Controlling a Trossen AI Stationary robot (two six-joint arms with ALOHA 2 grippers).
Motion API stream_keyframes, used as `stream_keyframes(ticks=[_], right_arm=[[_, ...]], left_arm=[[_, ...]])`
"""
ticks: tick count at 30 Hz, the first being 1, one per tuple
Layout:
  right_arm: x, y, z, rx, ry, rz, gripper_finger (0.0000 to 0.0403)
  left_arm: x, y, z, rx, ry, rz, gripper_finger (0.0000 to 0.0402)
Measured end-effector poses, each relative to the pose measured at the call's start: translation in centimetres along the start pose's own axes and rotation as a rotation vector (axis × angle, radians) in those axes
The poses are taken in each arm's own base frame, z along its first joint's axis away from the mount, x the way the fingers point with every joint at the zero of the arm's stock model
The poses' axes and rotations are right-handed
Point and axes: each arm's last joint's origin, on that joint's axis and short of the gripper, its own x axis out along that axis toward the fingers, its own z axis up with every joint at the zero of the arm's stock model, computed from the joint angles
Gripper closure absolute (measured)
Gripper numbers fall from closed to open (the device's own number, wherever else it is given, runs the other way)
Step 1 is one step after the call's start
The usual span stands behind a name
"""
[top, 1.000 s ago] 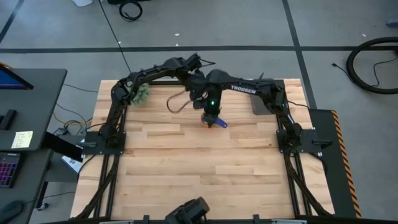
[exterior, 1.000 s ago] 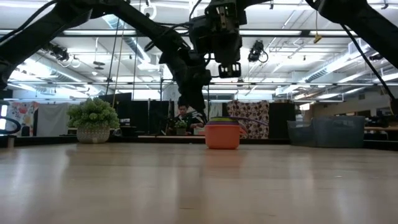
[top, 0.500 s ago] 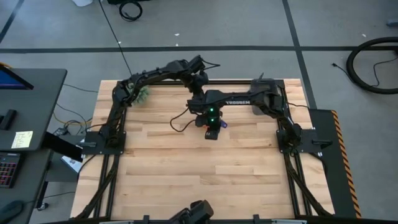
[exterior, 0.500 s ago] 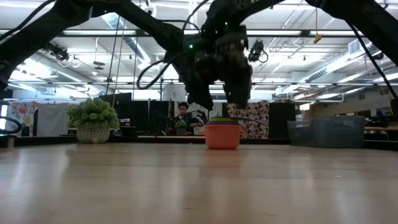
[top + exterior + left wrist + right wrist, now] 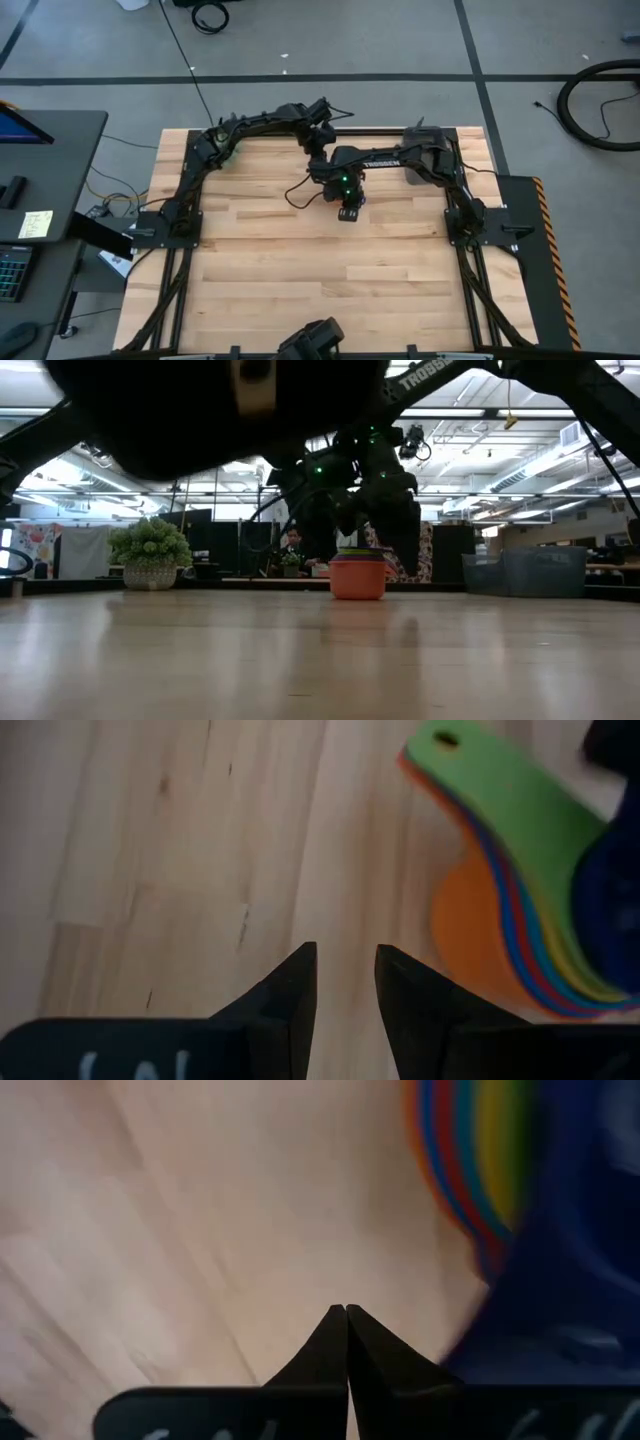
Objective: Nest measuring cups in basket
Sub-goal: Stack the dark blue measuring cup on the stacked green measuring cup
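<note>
With cups (image 5: 357, 574) nested mid-worktop (image 5: 300, 260), basket (image 5: 528, 571) well apart at right edge. Right gripper (image 5: 346, 1342) closed, empty, just beside stack; left gripper (image 5: 345, 990) part open, empty, near handles.

Both arms are dark, near-black, built of jointed tubular links on black frame mounts. The right arm (image 5: 400, 160) carries white block lettering along its forearm and a small green light near the wrist. Loose black cables loop beside the left arm (image 5: 255, 122). Fingers (image 5: 285, 1005) are dark, tapered wedges.
</note>
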Motion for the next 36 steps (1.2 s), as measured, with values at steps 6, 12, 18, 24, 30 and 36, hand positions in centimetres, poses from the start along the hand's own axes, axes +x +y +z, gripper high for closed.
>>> stream_keyframes(ticks=[6,12,18,24,30,36], right_arm=[[-0.4,-1.3,-0.2,-0.017,0.008,-0.062,0.0402],[-0.6,-2.2,-0.4,-0.042,0.021,-0.077,0.0402],[-0.8,-2.3,-0.4,-0.107,0.03,-0.114,0.0402],[-2.5,-2.6,-0.6,-0.131,0.043,-0.148,0.0402],[-4.4,-3.8,-0.1,-0.112,-0.038,-0.179,0.0402],[-4.7,-5.4,0.0,-0.086,-0.075,-0.186,0.0402]], left_arm=[[0.6,0.1,-0.3,0.042,0.016,-0.011,0.0292],[0.6,0.2,-0.3,0.053,0.02,-0.011,0.0292],[0.5,0.2,-0.3,0.054,0.019,-0.013,0.0292],[0.5,0.1,-0.3,0.073,0.016,-0.028,0.0292],[0.5,0.1,-0.3,0.077,0.016,-0.027,0.0292],[0.5,0.1,-0.3,0.076,0.019,-0.027,0.0292]])
